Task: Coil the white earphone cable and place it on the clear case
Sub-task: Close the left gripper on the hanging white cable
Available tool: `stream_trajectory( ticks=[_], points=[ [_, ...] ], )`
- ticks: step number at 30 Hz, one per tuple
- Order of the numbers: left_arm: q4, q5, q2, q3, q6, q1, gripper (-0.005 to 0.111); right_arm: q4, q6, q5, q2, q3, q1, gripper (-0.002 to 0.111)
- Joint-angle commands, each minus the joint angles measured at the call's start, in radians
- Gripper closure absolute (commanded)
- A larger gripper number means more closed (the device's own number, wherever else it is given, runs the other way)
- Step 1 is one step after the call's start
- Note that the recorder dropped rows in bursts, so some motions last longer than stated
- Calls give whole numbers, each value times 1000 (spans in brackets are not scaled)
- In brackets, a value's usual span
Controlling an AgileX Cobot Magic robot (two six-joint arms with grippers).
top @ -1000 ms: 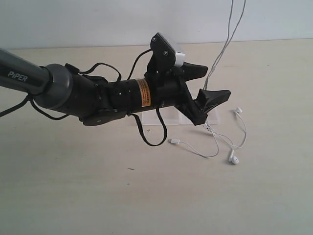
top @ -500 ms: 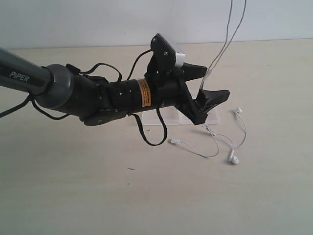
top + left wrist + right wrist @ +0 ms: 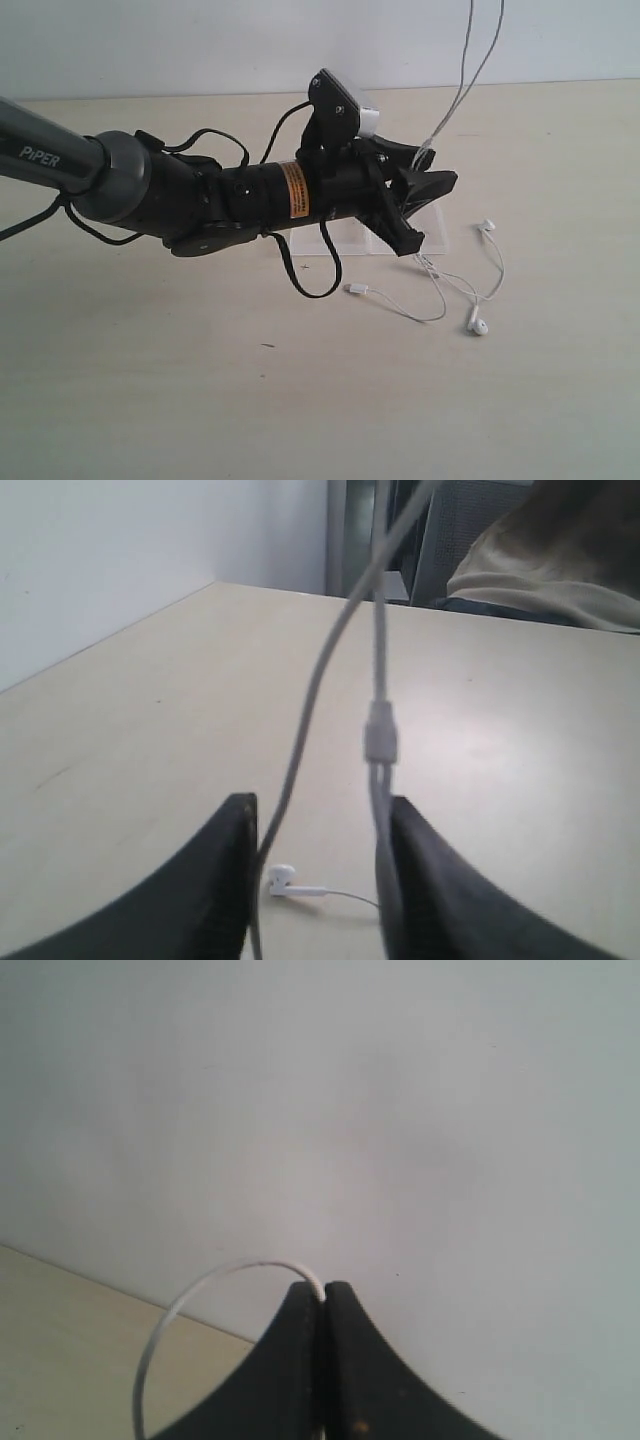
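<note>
the pale table carries everything, and the dark left arm reaches across it from the left. the clear case lies flat beneath and behind the arm, partly hidden. the white earphone cable hangs in two strands from above the exterior view and trails onto the table just beside the case. its upper end is pinched in the fully closed right gripper. the left gripper has a narrow gap between its fingers, with both strands running through it near the splitter. two earbuds and the plug rest on the table. the wire looks feather-light, limp and springy, likely to uncoil, so it is best gripped gently at the doubled strands. compared with half a second ago, the left fingers have drawn much closer together, and the slack on the table is unchanged.
</note>
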Motion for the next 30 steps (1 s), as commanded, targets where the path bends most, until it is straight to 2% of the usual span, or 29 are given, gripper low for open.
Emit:
stream_trajectory(
  ticks=[1,9,18,22,30],
  points=[
    [2,-7,-2,-6,-4,-5,79,-3,7,9,-4,3,-3,108],
    [8,-7,-2,-6,-4,-5,107,-3,7,20,-4,3,-3,108],
    [13,-7,-5,-6,-10,-5,107,-3,7,51,-13,3,-3,108],
    [56,-7,-24,-6,-75,-5,107,-3,-4,75,-25,3,-3,108],
    [115,1,-64,-4,-138,-5,107,2,-1,106,-46,17,-68,108]
  ],
)
